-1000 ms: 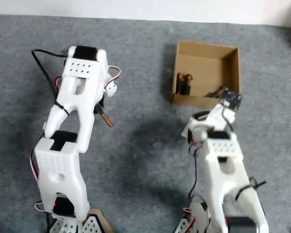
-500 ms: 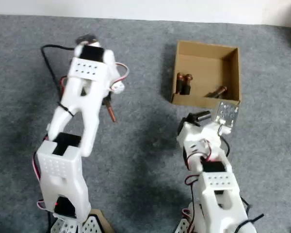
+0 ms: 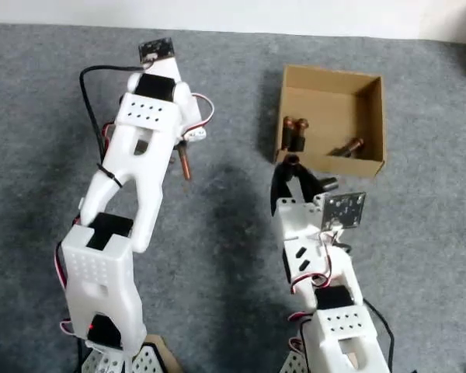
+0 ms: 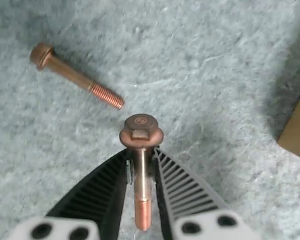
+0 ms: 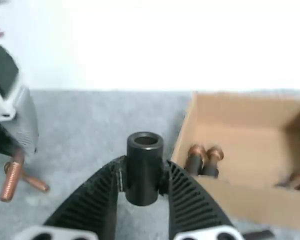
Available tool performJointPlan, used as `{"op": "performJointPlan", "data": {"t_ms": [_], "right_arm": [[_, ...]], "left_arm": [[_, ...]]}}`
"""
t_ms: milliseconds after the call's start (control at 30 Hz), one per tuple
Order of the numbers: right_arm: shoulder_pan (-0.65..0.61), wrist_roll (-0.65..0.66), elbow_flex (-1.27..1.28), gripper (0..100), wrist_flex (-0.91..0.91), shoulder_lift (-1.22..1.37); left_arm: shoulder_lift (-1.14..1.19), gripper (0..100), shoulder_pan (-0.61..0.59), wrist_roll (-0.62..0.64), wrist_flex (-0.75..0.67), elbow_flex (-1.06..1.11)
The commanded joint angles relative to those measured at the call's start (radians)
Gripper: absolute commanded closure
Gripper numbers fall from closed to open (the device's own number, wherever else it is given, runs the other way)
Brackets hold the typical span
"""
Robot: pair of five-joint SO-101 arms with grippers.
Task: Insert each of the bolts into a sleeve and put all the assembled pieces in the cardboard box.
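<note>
My left gripper is shut on the shank of a copper bolt, held above the grey carpet. In the high view that bolt hangs left of the cardboard box. A second bolt lies loose on the carpet beyond it. My right gripper is shut on an upright black sleeve with its bore facing up. It sits just in front of the box's near left corner. Inside the box lie two assembled pieces side by side and a third.
The box's front wall stands close beside the right gripper. The left arm's held bolt and the loose bolt are off to the sleeve's other side. Open carpet lies between the two arms.
The right arm has risen and turned its gripper toward the left arm, with the sleeve now showing. The left arm has stretched farther away, swinging its bolt more upright.
</note>
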Motion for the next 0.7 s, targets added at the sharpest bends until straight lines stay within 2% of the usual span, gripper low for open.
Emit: {"op": "performJointPlan", "data": {"t_ms": [0, 200, 333, 467, 567, 667], "right_arm": [[-0.013, 0.021, 0.153, 99.5, 0.050, -0.065], [-0.013, 0.021, 0.154, 99.5, 0.108, -0.096], [-0.013, 0.023, 0.153, 99.5, 0.122, -0.096], [-0.013, 0.023, 0.151, 99.5, 0.122, -0.094], [-0.015, 0.023, 0.151, 99.5, 0.122, -0.094], [-0.041, 0.023, 0.151, 99.5, 0.134, -0.093]], "left_arm": [[-0.081, 99, 0.027, -0.032, -0.049, -0.013], [-0.099, 99, 0.076, -0.040, -0.140, -0.015], [-0.165, 99, 0.045, -0.034, -0.232, -0.012], [-0.259, 99, 0.054, -0.034, -0.203, 0.001], [-0.329, 99, 0.102, -0.029, -0.204, 0.065], [-0.403, 99, 0.137, 0.018, -0.278, 0.171]]}}
